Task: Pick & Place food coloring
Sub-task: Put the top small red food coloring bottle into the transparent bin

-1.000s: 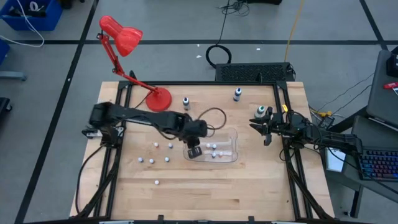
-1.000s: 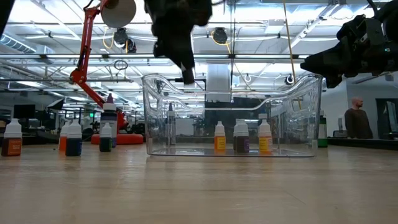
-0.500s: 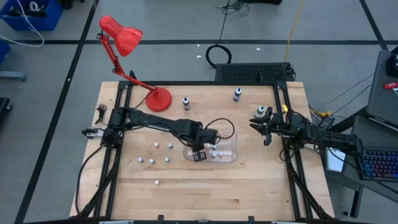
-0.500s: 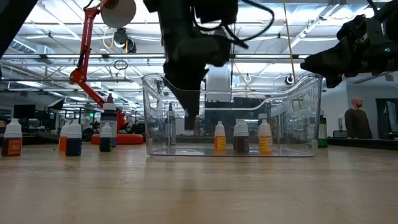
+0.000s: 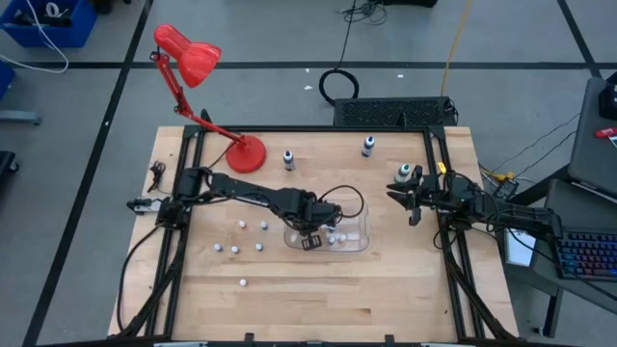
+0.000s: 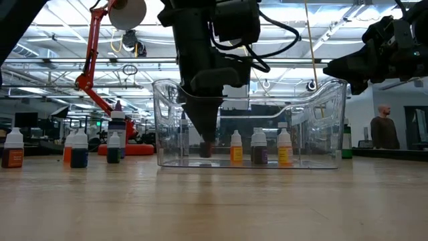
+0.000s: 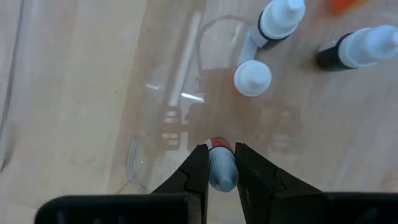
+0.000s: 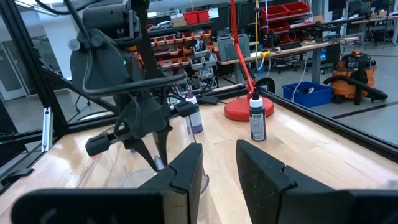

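Wooden counter (image 5: 308, 299) inside a black frame, workshop hall showing beyond; red desk lamp (image 5: 198, 87) standing at the far left corner.

Clear plastic bin (image 5: 355, 214), centre: already holding four small bottles (image 6: 258, 147), standing upright in a loose cluster.

Left end effector (image 7: 221, 163): reaching down inside the bin, fingers pinching a food coloring bottle (image 7: 221, 169) by its white cap, reddish label showing on the body below. In the low view its base is hanging just above or on the bin floor; which one cannot be told.

Handling note: lowering until the base is seated, then releasing straight upward, is probably keeping this bottle upright and clear of its neighbours.

Loose bottles (image 5: 239, 248), white-capped with dark or orange contents: standing on the counter left of the bin.

Right end effector (image 5: 413, 204): waiting at the right, fingers narrowly apart, holding nothing.
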